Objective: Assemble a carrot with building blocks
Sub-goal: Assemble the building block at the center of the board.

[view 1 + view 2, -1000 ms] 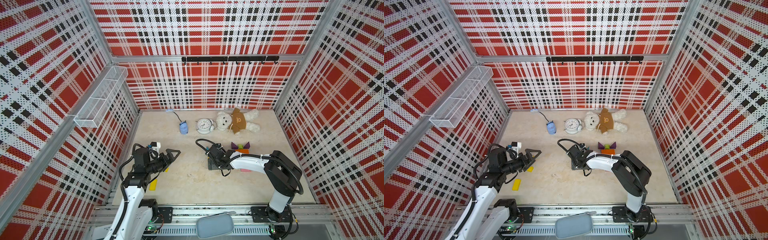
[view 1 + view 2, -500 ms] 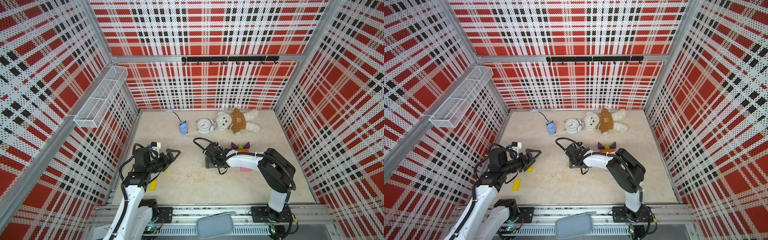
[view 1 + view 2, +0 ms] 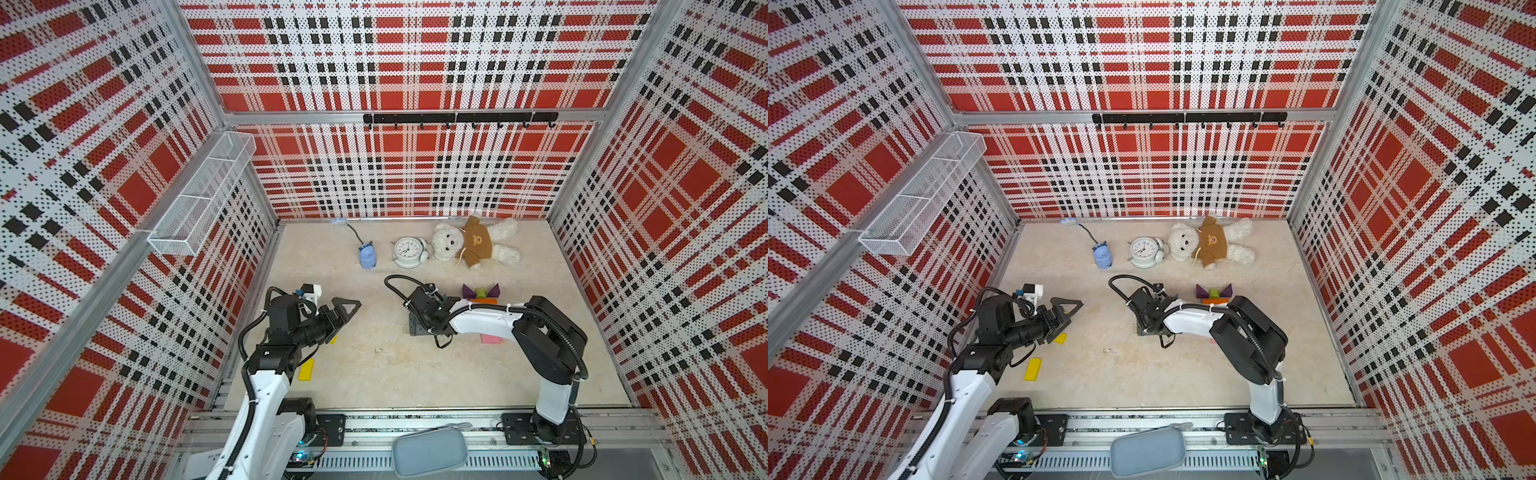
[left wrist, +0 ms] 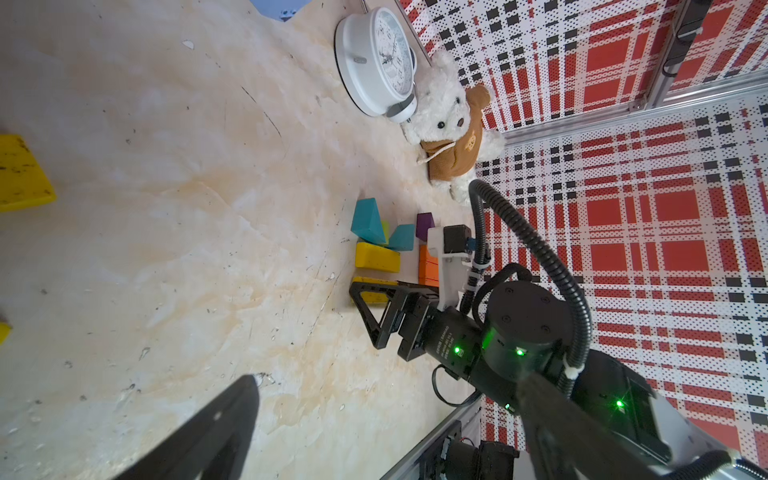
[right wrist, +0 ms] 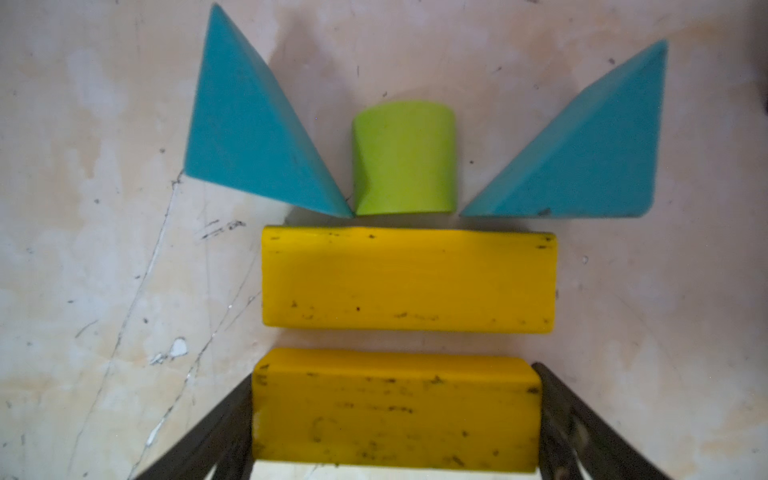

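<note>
In the right wrist view two teal triangles (image 5: 249,124) (image 5: 582,145) flank a lime-green stub (image 5: 403,158) above a yellow bar (image 5: 407,282). Just below it lies a second yellow bar (image 5: 395,415), and my right gripper (image 5: 395,374) has a finger against each of its ends. Both top views show that gripper (image 3: 417,326) (image 3: 1144,328) low over the table. Purple triangles (image 3: 469,291), an orange bar (image 3: 484,301) and a pink bar (image 3: 491,339) lie beside the arm. My left gripper (image 3: 351,305) (image 4: 386,382) hovers open and empty, with two yellow blocks (image 3: 306,370) (image 3: 1060,338) near it.
A white alarm clock (image 3: 409,251), a teddy bear (image 3: 469,245) and a small blue gadget (image 3: 368,255) with a cord lie along the back wall. A wire basket (image 3: 199,199) hangs on the left wall. The plaid walls close in on three sides.
My right arm has shifted slightly to the left with the yellow bar between its fingers. The left arm has not moved.
</note>
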`<state>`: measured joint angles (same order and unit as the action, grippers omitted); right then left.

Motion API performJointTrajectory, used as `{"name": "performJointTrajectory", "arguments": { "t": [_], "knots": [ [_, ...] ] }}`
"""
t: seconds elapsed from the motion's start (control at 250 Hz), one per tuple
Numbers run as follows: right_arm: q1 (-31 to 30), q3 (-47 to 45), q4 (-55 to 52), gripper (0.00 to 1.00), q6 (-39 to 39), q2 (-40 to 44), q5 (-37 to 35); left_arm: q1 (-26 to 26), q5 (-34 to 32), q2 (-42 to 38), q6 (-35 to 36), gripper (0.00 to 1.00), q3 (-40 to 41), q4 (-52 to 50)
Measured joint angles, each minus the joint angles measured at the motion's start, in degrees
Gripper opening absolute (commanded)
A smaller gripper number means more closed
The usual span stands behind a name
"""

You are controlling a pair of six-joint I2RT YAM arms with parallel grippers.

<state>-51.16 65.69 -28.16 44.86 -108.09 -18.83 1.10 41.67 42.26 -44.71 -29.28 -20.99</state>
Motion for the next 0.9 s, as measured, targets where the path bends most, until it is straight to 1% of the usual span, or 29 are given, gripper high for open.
{"name": "performJointTrajectory", "arguments": {
  "t": [0.901],
  "knots": [
    [1.0,0.2,0.1,0.94,0.2,-0.3,-0.8,0.4,0.1,0.0,-0.1,1.00,0.0,0.1]
  ]
}}
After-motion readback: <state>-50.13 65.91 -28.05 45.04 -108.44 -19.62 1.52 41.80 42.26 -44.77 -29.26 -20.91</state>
